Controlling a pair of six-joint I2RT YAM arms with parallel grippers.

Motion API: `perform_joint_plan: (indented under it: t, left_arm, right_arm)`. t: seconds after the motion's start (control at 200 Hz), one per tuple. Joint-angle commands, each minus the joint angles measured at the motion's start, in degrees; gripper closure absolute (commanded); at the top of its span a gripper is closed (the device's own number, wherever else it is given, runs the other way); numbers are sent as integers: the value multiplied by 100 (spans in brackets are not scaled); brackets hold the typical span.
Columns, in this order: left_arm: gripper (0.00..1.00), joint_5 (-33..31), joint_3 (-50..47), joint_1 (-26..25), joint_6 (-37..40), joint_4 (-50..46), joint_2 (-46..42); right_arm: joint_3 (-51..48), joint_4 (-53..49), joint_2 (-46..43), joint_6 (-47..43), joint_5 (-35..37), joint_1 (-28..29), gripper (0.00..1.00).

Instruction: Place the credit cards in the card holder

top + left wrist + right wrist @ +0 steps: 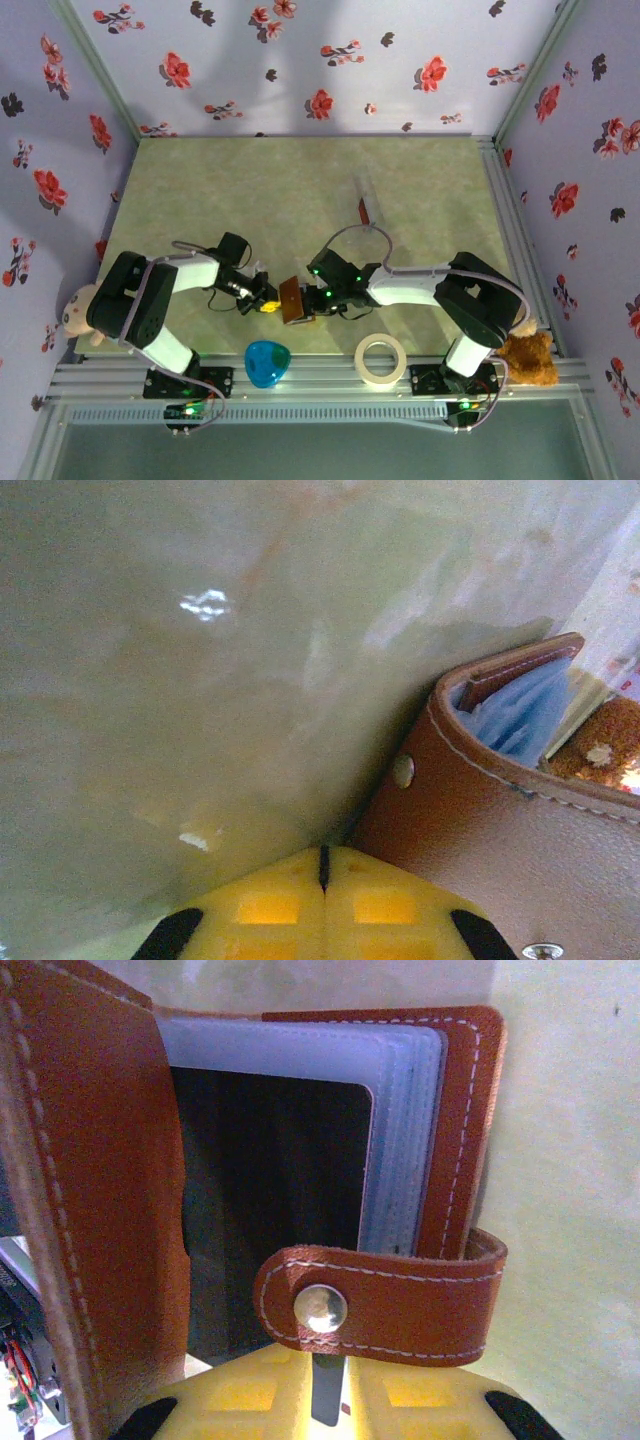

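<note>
Tabletop (300,180) — dark card (270,1200) inside open card holder (462,1160); left end effector (323,865) together, right end effector (326,1385) unclear.

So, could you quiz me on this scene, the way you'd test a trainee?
1. True or false: the holder is snapped shut.
2. The tape roll is: A) blue, B) cream, C) red.
3. Which soft toy sits to the right of that roll in the top view?
Key: 1 false, it hangs open with its tab undone. 2 B. 3 the brown teddy.
</note>
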Motion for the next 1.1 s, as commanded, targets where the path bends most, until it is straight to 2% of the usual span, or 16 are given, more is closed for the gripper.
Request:
perform_joint_plan:
  t: [0.0, 0.205, 0.525, 0.715, 0.83, 1.0, 1.095]
  left_arm:
    - [100, -536, -246, -232, 17, 724, 529]
    - [100, -523, -297, -229, 0, 794, 520]
    - [100, -481, -354, -229, -9, 921, 559]
    - [100, -454, -340, -231, -9, 957, 533]
    - [100, -454, -285, -236, -10, 966, 563]
    - [100, -496, -131, -229, 30, 962, 713]
    - [100, -482, 25, -230, 43, 964, 761]
  right_arm:
    - [158, 63, -34, -15, -153, -26, 83]
    - [45, 427, -57, 119, -318, -38, 80]
    - [-436, 1443, -61, 582, -753, -247, 80]
    - [-508, 1473, -95, 590, -753, -289, 83]
    - [-468, 1127, -230, 485, -572, -291, 85]
    - [-229, -345, -487, -71, 326, -288, 88]
    - [-215, -621, -620, -213, 476, -297, 89]
